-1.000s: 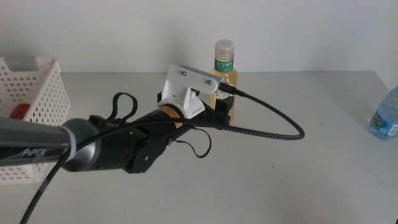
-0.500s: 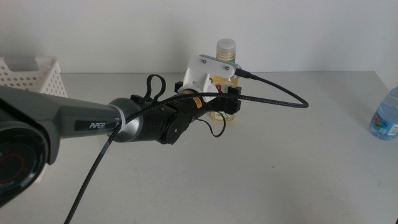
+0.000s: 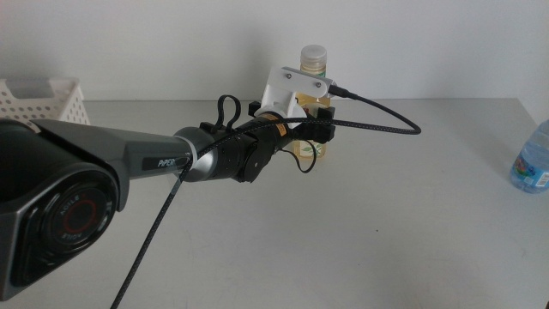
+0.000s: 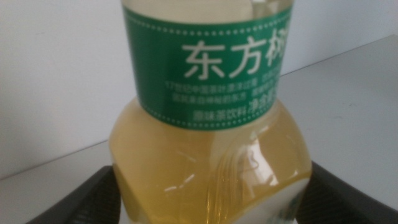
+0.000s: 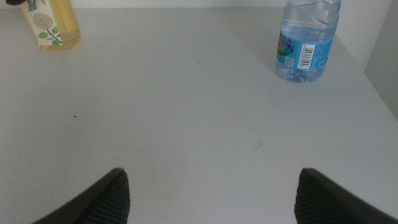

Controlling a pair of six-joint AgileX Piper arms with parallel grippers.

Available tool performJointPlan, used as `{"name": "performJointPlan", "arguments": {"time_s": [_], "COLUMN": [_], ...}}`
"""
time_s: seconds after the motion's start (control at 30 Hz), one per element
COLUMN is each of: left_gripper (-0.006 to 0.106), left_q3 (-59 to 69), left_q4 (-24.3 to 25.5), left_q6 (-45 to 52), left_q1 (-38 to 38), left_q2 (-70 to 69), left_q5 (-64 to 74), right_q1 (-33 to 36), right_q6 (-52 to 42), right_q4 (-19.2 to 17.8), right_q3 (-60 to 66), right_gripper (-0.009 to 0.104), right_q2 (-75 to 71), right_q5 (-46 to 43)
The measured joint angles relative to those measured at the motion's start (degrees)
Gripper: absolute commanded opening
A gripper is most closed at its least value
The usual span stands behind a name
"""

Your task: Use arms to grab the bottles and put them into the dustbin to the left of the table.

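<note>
The pale yellow tea bottle (image 3: 312, 79) with its green label stands upright at the back of the table (image 3: 386, 232). My left gripper (image 3: 307, 130) reaches it from the left. In the left wrist view the tea bottle (image 4: 208, 124) fills the picture, and the left gripper (image 4: 211, 202) is open with one jaw on each side of the bottle's body. The small water bottle (image 3: 533, 158) stands at the table's right edge. My right gripper (image 5: 211, 199) hovers open over bare table, far from the water bottle (image 5: 308, 40). The white dustbin (image 3: 45, 96) is at the far left.
The left arm's black body and cable (image 3: 377, 127) cross the left and middle of the table. A white wall rises behind the table's back edge. The right wrist view also shows the tea bottle (image 5: 55, 26) across open tabletop.
The left arm has stretched further forward and right, bringing its gripper down around the tea bottle. The tea bottle has moved back slightly; the water bottle has not moved.
</note>
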Motion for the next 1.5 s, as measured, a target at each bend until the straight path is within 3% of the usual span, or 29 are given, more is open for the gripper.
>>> {"name": "performJointPlan", "arguments": {"time_s": [0.17,0.33,0.53,0.57,0.8,1.5], "left_gripper": [0.091,0.071,0.018,-0.002,-0.002,-0.002], "left_q3": [-2.03,-2.45,-2.63,-2.63,-2.57,-1.25], "left_q4": [0.0,-0.54,-1.4,-1.45,-1.4,-1.08], "left_q6": [0.07,-0.18,-0.63,-0.68,-0.38,4.69], "left_q1": [0.13,0.24,0.35,0.35,0.35,1.78], "left_q2": [1.95,3.03,3.79,3.79,1.71,-24.83], "left_q5": [0.8,0.11,-1.83,-1.89,3.65,57.34], "right_q1": [0.0,0.0,0.0,0.0,0.0,0.0], "right_q6": [0.0,0.0,0.0,0.0,0.0,0.0], "right_q4": [0.0,0.0,0.0,0.0,0.0,0.0], "right_q3": [0.0,0.0,0.0,0.0,0.0,0.0], "right_gripper": [0.069,0.069,0.069,0.069,0.069,0.069], "right_q2": [0.0,0.0,0.0,0.0,0.0,0.0], "right_q5": [0.0,0.0,0.0,0.0,0.0,0.0]}}
